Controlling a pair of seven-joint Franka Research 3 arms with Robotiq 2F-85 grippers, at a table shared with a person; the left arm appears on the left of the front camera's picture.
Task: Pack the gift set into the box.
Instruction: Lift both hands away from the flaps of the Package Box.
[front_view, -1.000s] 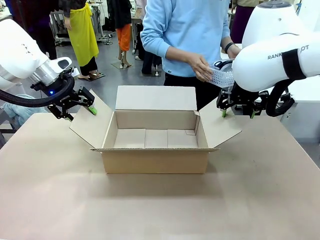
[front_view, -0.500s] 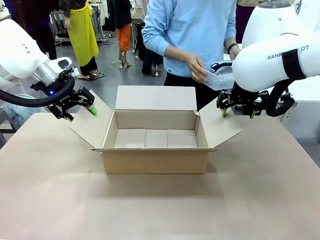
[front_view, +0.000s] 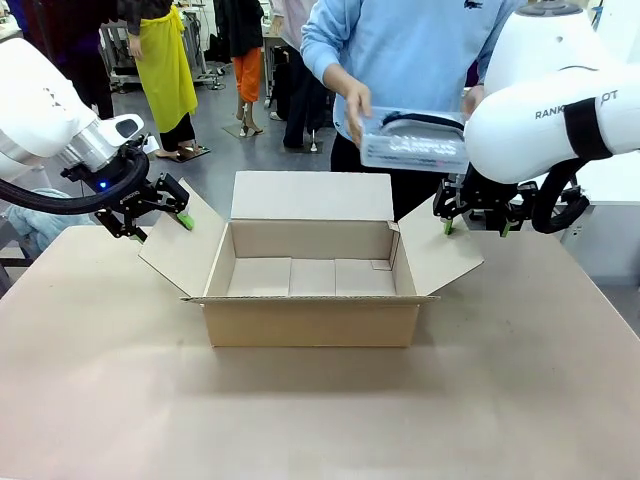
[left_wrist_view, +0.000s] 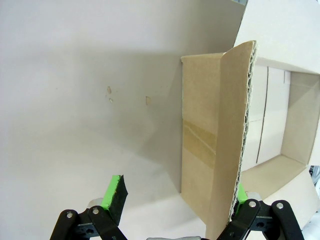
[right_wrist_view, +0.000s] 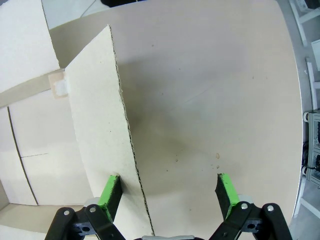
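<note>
- Brown corrugated cardboard, the box (front_view: 310, 290) stands in the middle of the table (front_view: 300, 420) with all four flaps folded out and nothing lying inside it.
- In the front view the left gripper (front_view: 160, 225) hangs at the outer edge of the box's left flap (front_view: 185, 255), and the right gripper (front_view: 476, 226) hangs at the outer edge of the right flap (front_view: 440, 255).
- The left wrist view shows the left gripper (left_wrist_view: 178, 192) spread wide. The left flap (left_wrist_view: 210, 140) stands edge-on between the green pads (left_wrist_view: 116, 192), with its corrugated edge just beside the pad on the picture's right. Whether it touches that pad I cannot tell.
- The right wrist view shows the right gripper (right_wrist_view: 168, 192) spread just as wide. The right flap (right_wrist_view: 95, 125) runs down between the fingers, close against the pad (right_wrist_view: 111, 192) on the picture's left, and bare table (right_wrist_view: 210, 100) lies under the rest of the gap.
- Neither gripper is clamped on anything.
- The gift set (front_view: 413, 145), a white perforated basket with a black strap (front_view: 420, 118) across its top, is in the air beyond the far flap (front_view: 312, 195), right of the box's middle.
- A person at the far side holds it with one hand (front_view: 357, 100) at each end. Its picture-right end is partly hidden behind the right arm.
- The basket sits higher than the right gripper, above and to its picture-left, apart from it, and well apart from the left gripper.
- White lettering on its side is too blurred to read.
</note>
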